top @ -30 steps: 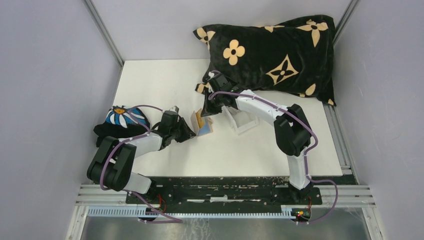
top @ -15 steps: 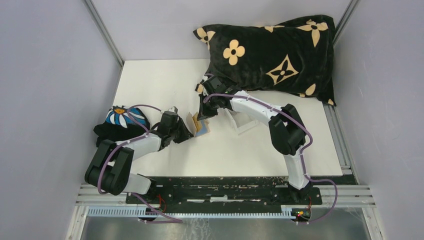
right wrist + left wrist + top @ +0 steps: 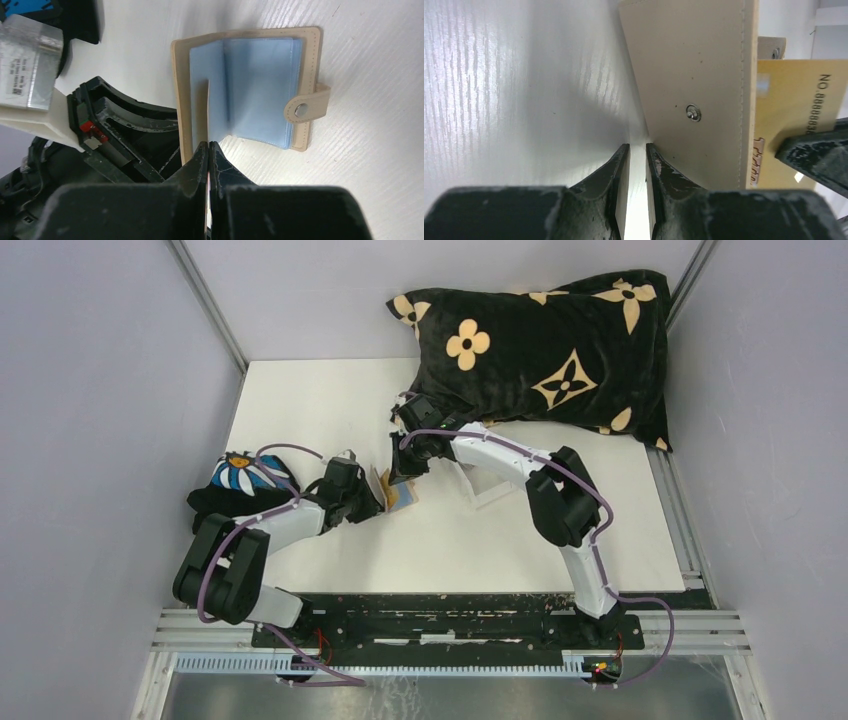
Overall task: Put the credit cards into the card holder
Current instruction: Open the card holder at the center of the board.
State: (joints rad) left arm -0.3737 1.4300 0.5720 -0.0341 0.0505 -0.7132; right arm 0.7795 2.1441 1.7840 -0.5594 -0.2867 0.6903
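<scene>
Two of my arms reach over the white table [image 3: 300, 400] and meet a little toward 9 o'clock of its middle. A big black pillow [image 3: 540, 340] with cream flowers covers the table's 1 o'clock corner. A black cloth with a daisy print [image 3: 235, 485] hangs over the 9 o'clock edge. A clear plastic box [image 3: 490, 485] lies under my right forearm, just at 3 o'clock of the meeting point.

The card holder [image 3: 260, 90] is at that meeting point, open like a book. In my right wrist view its fold runs from 12 to 6 o'clock, and so does its long axis. The pale blue sleeves [image 3: 250, 60] are fanned out between the tan covers. My left gripper [image 3: 637, 147] comes in from 9 o'clock, its fingers nearly together, beside the outer face of the left cover, which stands up off the table.

My right gripper [image 3: 208, 145] is pressed tight on the yellowish card [image 3: 794, 100]. From my right wrist the card shows edge-on as a thin line among the sleeves, pointing to 12 o'clock. From my left wrist it juts past the cover's stitched edge toward 3 o'clock.

The snap tab [image 3: 306, 107] sticks out of the right cover toward 3 o'clock. A metal stud [image 3: 693, 112] sits on the outside of the left cover.
</scene>
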